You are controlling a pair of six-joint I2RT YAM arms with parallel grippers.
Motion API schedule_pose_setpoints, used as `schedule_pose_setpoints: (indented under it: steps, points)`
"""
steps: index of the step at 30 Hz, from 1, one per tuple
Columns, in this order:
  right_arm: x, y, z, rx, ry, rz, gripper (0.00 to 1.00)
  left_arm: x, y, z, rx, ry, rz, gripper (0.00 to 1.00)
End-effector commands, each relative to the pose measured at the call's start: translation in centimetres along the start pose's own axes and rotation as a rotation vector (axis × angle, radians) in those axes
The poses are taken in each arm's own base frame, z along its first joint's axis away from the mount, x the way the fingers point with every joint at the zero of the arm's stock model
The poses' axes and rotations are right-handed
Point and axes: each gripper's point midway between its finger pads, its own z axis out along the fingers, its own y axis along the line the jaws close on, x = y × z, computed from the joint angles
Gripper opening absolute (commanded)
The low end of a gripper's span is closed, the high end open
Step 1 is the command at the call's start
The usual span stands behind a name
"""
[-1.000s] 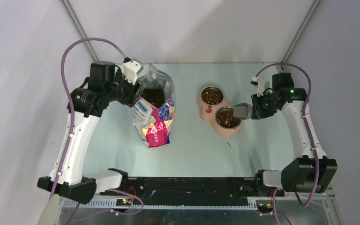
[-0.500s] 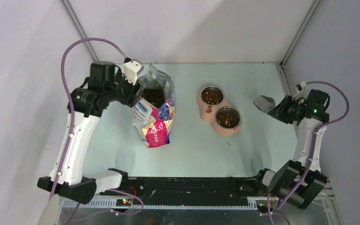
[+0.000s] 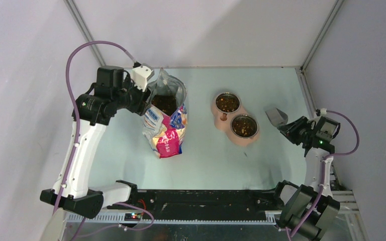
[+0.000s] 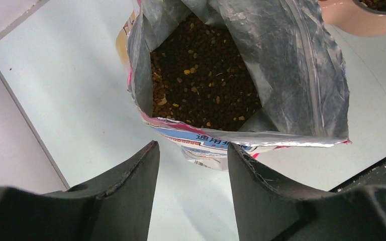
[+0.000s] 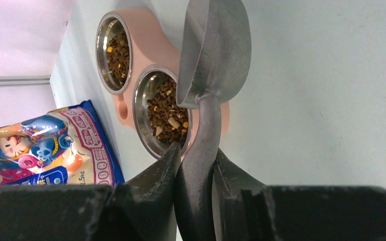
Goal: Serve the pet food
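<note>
Pet food [image 4: 201, 85] fills the open cartoon-printed bag [image 3: 167, 133], which stands left of centre. More pet food [image 5: 168, 108] lies in both steel cups of the pink double bowl [image 3: 222, 117]. My left gripper [image 4: 192, 148] is open at the bag's left rim [image 4: 241, 136], with the printed edge just past its fingertips. My right gripper [image 5: 196, 150] is shut on the handle of the grey metal scoop [image 5: 216, 50]. It holds the scoop [image 3: 276, 116] in the air to the right of the bowl, and no kibble shows on it.
Grey walls enclose the table on three sides, the right wall [image 3: 367, 75] close to my right arm. A small dark mark shows on the table in front of the bowl. The black base rail [image 3: 201, 198] runs along the near edge.
My right arm has drawn the scoop away from the front cup, out to the right. The left arm and the bag have not moved.
</note>
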Motion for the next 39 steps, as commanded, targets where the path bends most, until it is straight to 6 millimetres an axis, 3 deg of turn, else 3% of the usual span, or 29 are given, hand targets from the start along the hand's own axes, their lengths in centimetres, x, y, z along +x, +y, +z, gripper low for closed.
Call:
schedule_pose_setpoints:
  steps: [1,11,19,28,34,39]
  points:
    - [-1.5,0.2,0.3,-0.010,-0.088,-0.030,0.04,-1.7,-0.2,-1.4,0.008,-0.066,-0.013,0.59]
    - [0.9,-1.3,1.0,0.032,-0.014,0.042,0.14,-1.7,-0.4,-1.9,0.013,-0.076,-0.009,0.60]
    - [2.6,-2.1,0.9,0.059,0.044,0.104,0.16,-2.0,-0.2,-2.1,0.005,-0.080,-0.003,0.60]
    - [4.8,-2.7,0.5,0.086,0.142,0.199,0.45,-0.6,-0.2,-2.6,-0.011,-0.067,0.006,0.60]
    - [6.4,-2.9,-0.4,0.112,0.193,0.252,0.50,0.5,-0.3,-2.9,-0.006,-0.064,-0.009,0.60]
    - [8.9,-2.3,-2.0,0.117,0.289,0.321,0.54,0.7,-0.5,-3.0,0.001,-0.067,-0.012,0.60]
